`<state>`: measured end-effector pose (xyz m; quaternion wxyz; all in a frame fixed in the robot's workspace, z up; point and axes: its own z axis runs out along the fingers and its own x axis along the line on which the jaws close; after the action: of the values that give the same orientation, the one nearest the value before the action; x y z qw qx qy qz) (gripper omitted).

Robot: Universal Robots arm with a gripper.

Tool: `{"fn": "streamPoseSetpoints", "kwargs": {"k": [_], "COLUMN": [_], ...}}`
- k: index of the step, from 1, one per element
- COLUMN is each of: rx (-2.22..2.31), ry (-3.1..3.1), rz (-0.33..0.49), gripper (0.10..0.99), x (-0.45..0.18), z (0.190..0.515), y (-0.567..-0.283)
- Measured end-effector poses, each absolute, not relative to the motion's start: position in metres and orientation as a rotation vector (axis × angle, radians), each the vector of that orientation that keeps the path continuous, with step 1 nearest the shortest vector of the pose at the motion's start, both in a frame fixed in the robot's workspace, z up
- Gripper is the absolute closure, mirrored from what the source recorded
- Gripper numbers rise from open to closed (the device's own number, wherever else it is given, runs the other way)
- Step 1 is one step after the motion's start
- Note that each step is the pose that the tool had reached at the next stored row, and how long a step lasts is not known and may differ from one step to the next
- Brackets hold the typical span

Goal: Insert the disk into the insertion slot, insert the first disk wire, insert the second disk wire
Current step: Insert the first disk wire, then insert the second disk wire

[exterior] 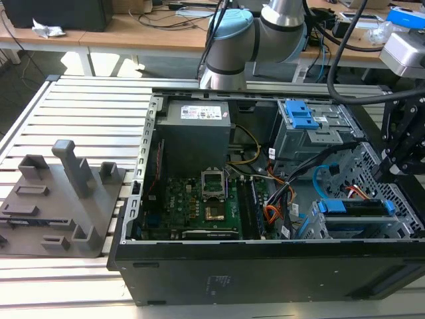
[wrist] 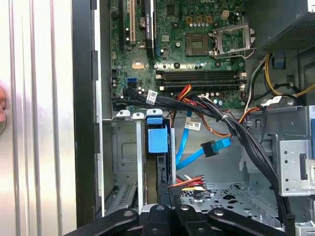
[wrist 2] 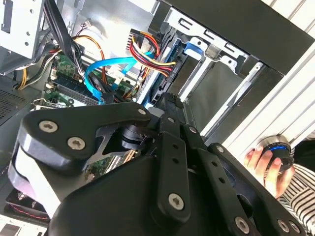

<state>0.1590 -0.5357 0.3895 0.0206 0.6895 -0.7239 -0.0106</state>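
Note:
The disk (exterior: 352, 208), framed by its bright blue carrier (wrist: 157, 139), sits inside the insertion slot (exterior: 404, 219), a bay of the perforated grey cage at the exterior view's right. The first disk wire (wrist: 188, 184), orange-red among coloured leads, ends with its dark plug against the disk's end; it also shows as the first disk wire (wrist 2: 147, 51). The second disk wire (wrist: 189, 147), a light blue flat cable, hangs loose, its dark plug apart from the disk. My gripper (exterior: 396, 161) hovers above the cage, just past the disk.
A thick black cable bundle (wrist: 236, 129) crosses between the motherboard (exterior: 199, 203) and the cage. The taller cage with a blue latch (exterior: 302, 116) stands behind, next to the power supply (exterior: 196, 133). A grey fixture (exterior: 63, 199) lies outside the case. A hand (wrist 2: 263, 162) rests on a knob.

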Motion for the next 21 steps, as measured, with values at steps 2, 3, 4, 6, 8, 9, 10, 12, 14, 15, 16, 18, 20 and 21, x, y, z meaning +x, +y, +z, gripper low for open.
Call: {"fn": "streamPoseSetpoints", "kwargs": {"k": [2, 3, 4, 6, 8, 9, 10, 12, 14, 15, 16, 18, 20, 21], "rx": [2.138, 2.138, 2.138, 2.138, 2.138, 2.138, 2.138, 2.138, 2.148, 2.15, 2.152, 2.155, 2.161, 2.164], "ry": [-2.245, -2.245, -2.245, -2.245, -2.245, -2.245, -2.245, -2.245, -2.236, -2.233, -2.232, -2.228, -2.223, -2.22], "rz": [-0.033, -0.033, -0.033, -0.033, -0.033, -0.033, -0.033, -0.033, -0.033, -0.033, -0.032, -0.032, -0.032, -0.032], "gripper": [0.98, 0.98, 0.98, 0.98, 0.914, 0.851, 0.792, 0.725, 0.725, 0.725, 0.725, 0.725, 0.725, 0.725], "x": [0.159, 0.159, 0.159, 0.159, 0.159, 0.159, 0.159, 0.159, 0.154, 0.152, 0.15, 0.146, 0.141, 0.137], "z": [0.389, 0.39, 0.39, 0.389, 0.389, 0.389, 0.39, 0.389, 0.387, 0.386, 0.385, 0.383, 0.381, 0.38], "y": [-0.536, -0.536, -0.536, -0.536, -0.536, -0.536, -0.536, -0.536, -0.531, -0.528, -0.526, -0.522, -0.518, -0.515]}}
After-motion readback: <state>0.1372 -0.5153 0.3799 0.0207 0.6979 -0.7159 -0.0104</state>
